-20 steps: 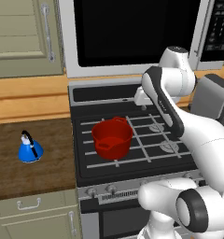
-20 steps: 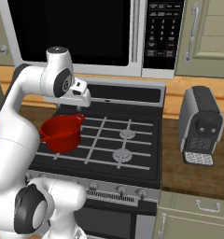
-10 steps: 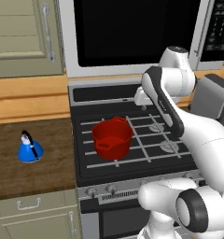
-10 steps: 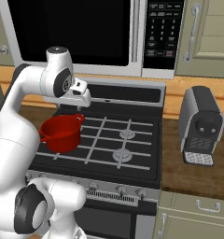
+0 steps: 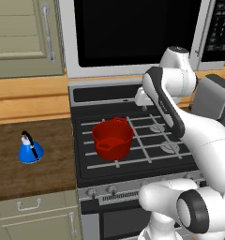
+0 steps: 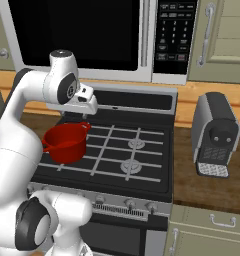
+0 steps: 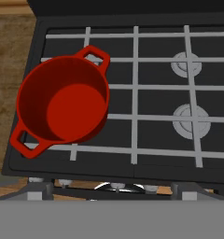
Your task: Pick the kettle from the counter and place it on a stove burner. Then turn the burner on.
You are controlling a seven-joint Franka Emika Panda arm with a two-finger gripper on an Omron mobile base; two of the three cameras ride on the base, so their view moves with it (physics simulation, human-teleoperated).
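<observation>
Open, empty gripper (image 5: pixel 138 99) above the stove; kettle (image 5: pixel 29 148) waits on the counter (image 5: pixel 44 173).
The red pot (image 5: pixel 113 137) occupies the left grates, so a careless swing or crowded placement could knock it.

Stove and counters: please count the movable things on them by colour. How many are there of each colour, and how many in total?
Blue: 1, the kettle on the left counter.
Red: 1, the pot on the stove.
Grey-black: 1, the coffee machine on the right counter.
Total: 3.

Beige cabinets (image 5: pixel 20 37), microwave (image 6: pixel 92 35) (black door), wood backsplash (image 5: pixel 30 101).
</observation>
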